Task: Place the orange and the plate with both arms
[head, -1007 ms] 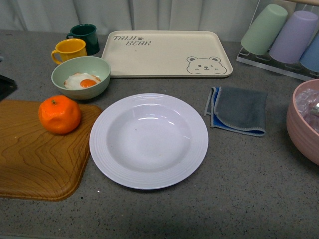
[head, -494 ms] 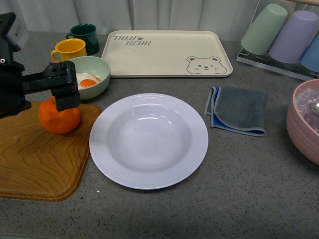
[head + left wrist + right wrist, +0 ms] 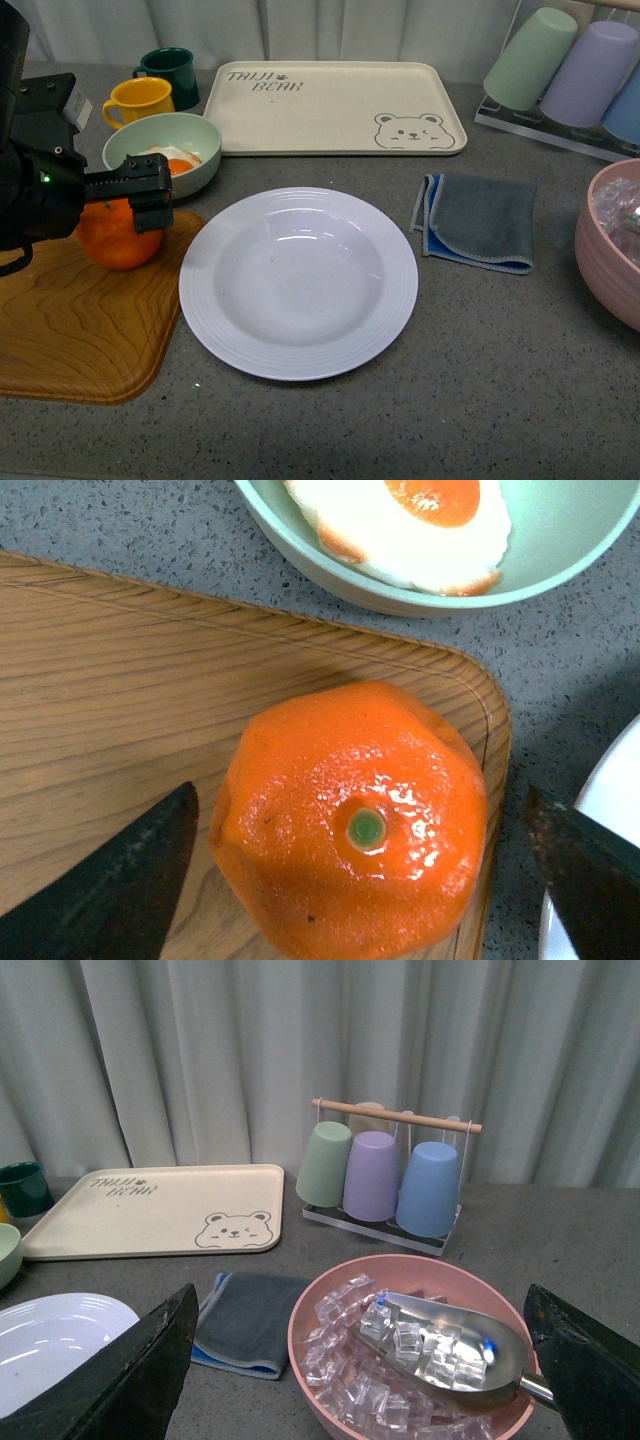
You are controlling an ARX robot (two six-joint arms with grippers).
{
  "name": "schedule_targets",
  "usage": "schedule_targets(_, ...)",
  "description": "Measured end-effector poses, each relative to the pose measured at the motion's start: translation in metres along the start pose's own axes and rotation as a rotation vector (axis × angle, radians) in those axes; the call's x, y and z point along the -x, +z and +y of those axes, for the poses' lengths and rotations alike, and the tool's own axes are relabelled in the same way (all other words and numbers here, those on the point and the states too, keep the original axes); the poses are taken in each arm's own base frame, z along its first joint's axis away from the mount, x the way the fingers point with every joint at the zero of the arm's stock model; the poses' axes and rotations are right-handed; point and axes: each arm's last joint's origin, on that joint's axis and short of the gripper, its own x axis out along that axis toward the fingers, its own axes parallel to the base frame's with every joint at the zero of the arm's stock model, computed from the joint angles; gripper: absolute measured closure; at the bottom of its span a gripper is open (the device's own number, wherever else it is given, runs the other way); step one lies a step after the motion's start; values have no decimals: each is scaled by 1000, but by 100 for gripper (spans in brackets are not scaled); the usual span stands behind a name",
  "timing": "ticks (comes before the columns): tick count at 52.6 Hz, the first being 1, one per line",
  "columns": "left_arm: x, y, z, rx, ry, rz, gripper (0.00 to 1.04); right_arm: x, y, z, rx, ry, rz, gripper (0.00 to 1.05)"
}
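The orange sits on the right end of a wooden board, at the front left. The white plate lies empty in the middle of the counter. My left gripper is lowered open around the orange. In the left wrist view its two dark fingers stand on either side of the orange, apart from it, with the green stem spot facing up. My right gripper is open and empty on the near side of a pink bowl of ice. It is out of the front view.
A pale green bowl with a fried egg stands just behind the orange, with a yellow mug and a green mug behind it. A beige bear tray lies at the back. A grey-blue cloth and the pink bowl are on the right.
My left arm has come in from the left and settled around the orange, shifting slightly right. The orange and plate have not moved.
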Motion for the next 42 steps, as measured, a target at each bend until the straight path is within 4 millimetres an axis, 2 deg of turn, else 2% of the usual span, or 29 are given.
schedule_targets(7, -2, 0, 0, -1, 19, 2, 37, 0, 0, 0, 0, 0, 0, 9)
schedule_targets(12, -1, 1, 1, 0, 24, -6, 47, 0, 0, 0, 0, 0, 0, 9)
schedule_targets(21, 13, 8, -1, -3, 13, -45, 49, 0, 0, 0, 0, 0, 0, 9)
schedule_targets(28, 39, 20, -11, -15, -17, -120, 50, 0, 0, 0, 0, 0, 0, 9)
schedule_targets(33, 60, 26, -33, -47, -78, -172, 51, 0, 0, 0, 0, 0, 0, 9)
schedule_targets(42, 70, 15, -69, -98, -138, -168, 51, 0, 0, 0, 0, 0, 0, 9)
